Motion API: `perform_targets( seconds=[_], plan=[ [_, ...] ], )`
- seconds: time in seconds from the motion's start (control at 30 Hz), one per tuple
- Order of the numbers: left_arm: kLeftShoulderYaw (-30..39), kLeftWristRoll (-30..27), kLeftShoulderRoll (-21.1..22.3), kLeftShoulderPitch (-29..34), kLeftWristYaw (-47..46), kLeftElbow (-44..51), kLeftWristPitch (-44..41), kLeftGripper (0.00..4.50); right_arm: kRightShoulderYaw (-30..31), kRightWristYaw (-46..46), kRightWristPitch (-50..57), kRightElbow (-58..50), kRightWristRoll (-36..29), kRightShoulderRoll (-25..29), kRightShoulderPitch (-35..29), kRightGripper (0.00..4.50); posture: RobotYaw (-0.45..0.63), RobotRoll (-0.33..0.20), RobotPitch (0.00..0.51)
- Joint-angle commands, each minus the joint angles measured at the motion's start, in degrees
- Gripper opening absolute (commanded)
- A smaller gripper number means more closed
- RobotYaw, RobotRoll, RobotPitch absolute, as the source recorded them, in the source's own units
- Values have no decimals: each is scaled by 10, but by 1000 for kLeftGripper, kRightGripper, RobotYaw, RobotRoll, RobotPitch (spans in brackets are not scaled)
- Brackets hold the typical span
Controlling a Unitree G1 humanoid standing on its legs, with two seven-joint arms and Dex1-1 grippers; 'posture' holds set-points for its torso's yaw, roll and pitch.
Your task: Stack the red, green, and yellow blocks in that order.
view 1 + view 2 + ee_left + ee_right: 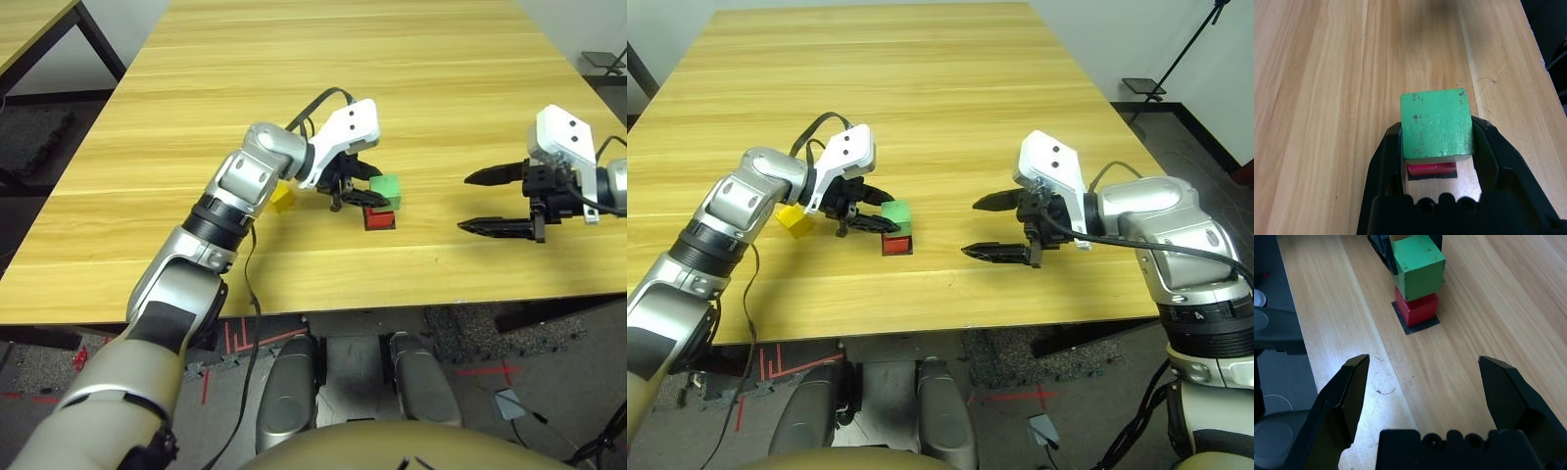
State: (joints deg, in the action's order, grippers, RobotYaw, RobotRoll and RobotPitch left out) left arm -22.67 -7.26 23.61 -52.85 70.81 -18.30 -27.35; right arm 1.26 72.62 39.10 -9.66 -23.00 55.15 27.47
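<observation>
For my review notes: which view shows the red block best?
The right wrist view: the red block shows two side faces there, on the black patch under the green block. Both eye views show it small, below the green block; the left wrist view shows only a strip, mostly hidden by the green block.

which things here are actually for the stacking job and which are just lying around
For the job:
- red block, on the black square patch
- green block, between the fingers of the left gripper, at the red block's top
- yellow block, on the table

Just around:
- small dark stand beyond the table
- red tape lines on the floor
</observation>
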Motion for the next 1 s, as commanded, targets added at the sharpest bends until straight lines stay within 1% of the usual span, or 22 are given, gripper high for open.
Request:
perform_targets(
  seconds=[0.03, 0.37, 0.77, 0.83, 1.0],
  plan=[
    [-5, 9, -1, 2, 6, -6, 10, 2042, -9, -9, 6, -10, -8, 8, -8, 4500, 7, -31, 99],
    [-5, 10, -7, 7, 3, -5, 10, 2042, -8, -19, 8, -13, -16, 8, -10, 4500, 6, -30, 105],
    [-7, 25, -16, 18, -2, -27, 35, 2042, -15, -25, 19, -25, -30, 13, -18, 4500, -2, -32, 115],
    [-6, 29, -17, 19, -2, -30, 40, 2778, -14, -27, 19, -26, -32, 13, -18, 4500, 1, -33, 117],
    [-2, 32, -19, 21, -8, -32, 49, 4424, -11, -29, 21, -27, -36, 12, -16, 4500, 10, -35, 118]
  ],
)
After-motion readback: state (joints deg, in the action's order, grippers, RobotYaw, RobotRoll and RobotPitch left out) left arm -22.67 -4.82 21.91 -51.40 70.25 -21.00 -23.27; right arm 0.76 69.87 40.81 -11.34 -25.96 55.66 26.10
